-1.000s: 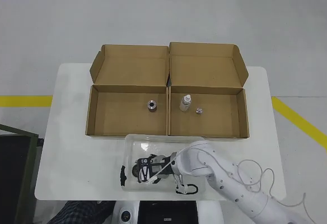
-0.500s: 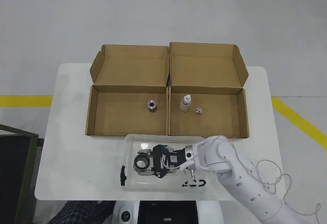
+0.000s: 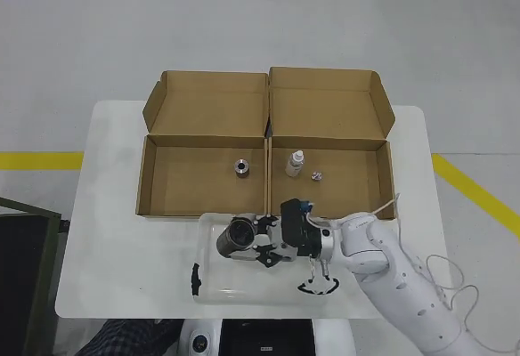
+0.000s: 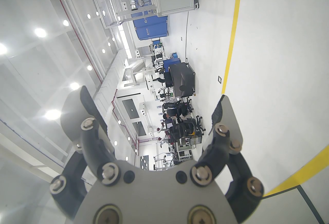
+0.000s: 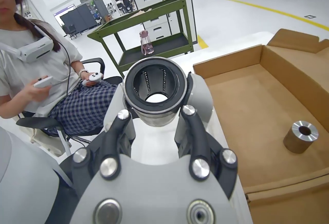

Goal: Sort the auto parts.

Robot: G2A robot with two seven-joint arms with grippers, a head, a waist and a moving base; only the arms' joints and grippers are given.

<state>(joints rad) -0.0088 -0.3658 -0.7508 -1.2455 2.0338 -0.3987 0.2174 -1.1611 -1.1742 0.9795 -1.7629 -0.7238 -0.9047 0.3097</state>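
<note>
- White desk [image 3: 109, 222] carries two open cardboard boxes side by side, with a clear plastic tray [image 3: 220, 283] just in front of them.
- From above, the left box [image 3: 175, 187] holds a short metal bushing [image 3: 240, 165]. The right box [image 3: 353, 191] holds a small white bottle [image 3: 294, 163] with a tiny metal piece [image 3: 315, 175] beside it.
- A black loop hangs from the right wrist over the tray's near right corner.
- The right wrist view gives finer detail. The bearing [image 5: 155, 88] is a steel cylinder with a black end ring, and its hollow bore is lined with rows of small balls.
- The right claw [image 5: 156, 97] pinches the bearing by its round sides, open end facing the wrist camera.
- Seen from above, the bearing hangs over the tray's far left part, near the left box's front wall. The bushing sits well beyond it.
- The left claw [image 4: 154, 104] is spread with nothing between its fingers, aimed at a bright hall with a yellow floor line.
</note>
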